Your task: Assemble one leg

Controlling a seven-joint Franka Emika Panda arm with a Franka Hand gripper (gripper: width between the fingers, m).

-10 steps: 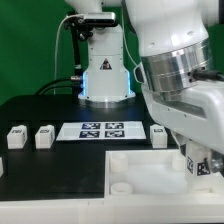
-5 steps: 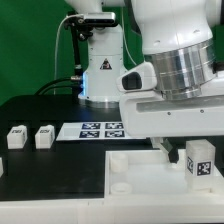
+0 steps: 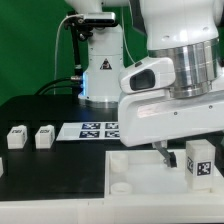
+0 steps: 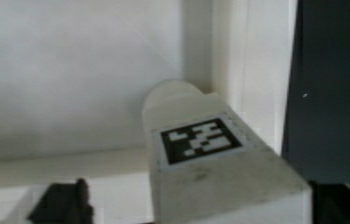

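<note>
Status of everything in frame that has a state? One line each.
Leg at gripper: upright over the panel, tag facing the exterior camera; seated or not, unclear.
Gripper: at that leg; open or shut, unclear.
Three other legs: loose on the table, apart, not gripped.
Panel: flat on the table; visible corner socket empty.

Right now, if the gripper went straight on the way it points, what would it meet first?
Probably the white panel: the gripper points down, and its visible finger hangs beside the leg, apart from it, over the panel. Depth is unclear, so I cannot tell how near.
</note>
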